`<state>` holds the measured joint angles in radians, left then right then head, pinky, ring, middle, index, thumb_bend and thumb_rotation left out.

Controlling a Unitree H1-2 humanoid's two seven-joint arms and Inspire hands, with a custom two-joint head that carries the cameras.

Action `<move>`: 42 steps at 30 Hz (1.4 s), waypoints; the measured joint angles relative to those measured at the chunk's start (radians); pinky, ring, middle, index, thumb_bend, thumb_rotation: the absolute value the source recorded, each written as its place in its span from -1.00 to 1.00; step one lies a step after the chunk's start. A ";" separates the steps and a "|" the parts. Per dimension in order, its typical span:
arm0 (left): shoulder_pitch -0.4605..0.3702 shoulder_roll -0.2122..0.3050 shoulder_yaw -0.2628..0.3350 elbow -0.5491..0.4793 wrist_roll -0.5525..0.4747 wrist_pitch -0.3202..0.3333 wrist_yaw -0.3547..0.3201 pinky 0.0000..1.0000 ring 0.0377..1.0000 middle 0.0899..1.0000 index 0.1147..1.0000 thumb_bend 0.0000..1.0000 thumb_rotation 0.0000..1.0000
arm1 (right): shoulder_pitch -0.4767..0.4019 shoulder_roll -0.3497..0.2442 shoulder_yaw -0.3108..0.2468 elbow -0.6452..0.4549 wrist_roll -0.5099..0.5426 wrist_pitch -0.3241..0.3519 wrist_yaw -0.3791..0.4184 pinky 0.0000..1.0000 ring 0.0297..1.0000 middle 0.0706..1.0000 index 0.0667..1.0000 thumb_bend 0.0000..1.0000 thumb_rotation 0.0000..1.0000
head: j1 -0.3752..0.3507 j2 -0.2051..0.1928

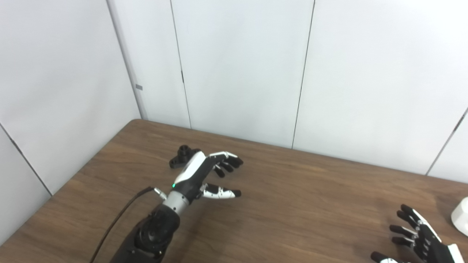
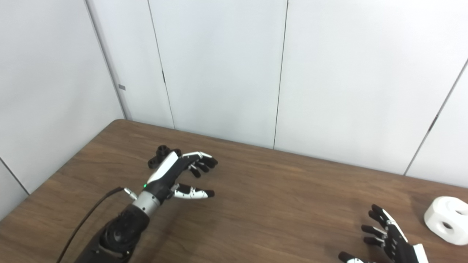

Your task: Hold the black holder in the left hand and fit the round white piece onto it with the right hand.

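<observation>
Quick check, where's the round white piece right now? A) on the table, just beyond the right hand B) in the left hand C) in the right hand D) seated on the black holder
A: the round white piece sits on the table at its right edge, apart from the open right hand; the black holder lies far left behind the open left hand.

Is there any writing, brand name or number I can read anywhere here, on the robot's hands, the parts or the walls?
None can be read.
The small grey tag on the wall panel is too small to show any text.
The left hand, right hand, black holder and round white piece show no lettering; the green dot by the left wrist is a light, not a sign.
</observation>
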<state>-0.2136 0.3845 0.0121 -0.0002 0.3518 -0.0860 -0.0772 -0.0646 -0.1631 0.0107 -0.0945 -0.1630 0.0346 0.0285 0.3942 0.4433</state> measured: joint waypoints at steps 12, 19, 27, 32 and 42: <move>-0.013 0.042 0.118 -0.041 0.081 0.054 0.091 0.43 0.54 0.48 0.32 0.45 -1.00 | -0.003 -0.001 -0.001 0.000 -0.007 0.004 0.001 0.34 0.52 0.74 0.77 0.25 -1.00 | 0.011 0.002; -0.049 0.112 0.125 -0.011 0.193 0.035 0.154 0.24 0.47 0.51 0.31 0.49 -0.93 | -0.008 -0.001 -0.003 0.000 -0.007 0.012 0.002 0.37 0.54 0.76 0.80 0.20 -1.00 | 0.023 0.000; -0.058 0.117 0.123 -0.008 0.335 0.175 0.179 0.62 0.87 0.82 0.53 0.66 -0.50 | -0.010 -0.001 -0.007 0.000 -0.004 0.015 0.002 0.37 0.55 0.76 0.80 0.18 -1.00 | 0.025 0.003; -0.075 0.122 0.122 0.005 0.366 0.258 0.180 0.91 1.00 0.97 0.68 0.87 -0.33 | -0.010 -0.001 -0.014 -0.001 0.000 0.021 0.002 0.33 0.52 0.73 0.79 0.20 -1.00 | 0.022 0.005; -0.079 0.154 0.083 0.048 0.376 0.393 0.081 1.00 1.00 1.00 0.75 1.00 -0.01 | -0.011 -0.004 -0.015 -0.008 -0.008 0.033 0.002 0.32 0.51 0.73 0.78 0.22 -1.00 | 0.022 0.014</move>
<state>-0.2923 0.5386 0.0952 0.0477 0.7279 0.3072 0.0037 -0.0755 -0.1670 -0.0046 -0.1020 -0.1708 0.0679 0.0309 0.4157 0.4571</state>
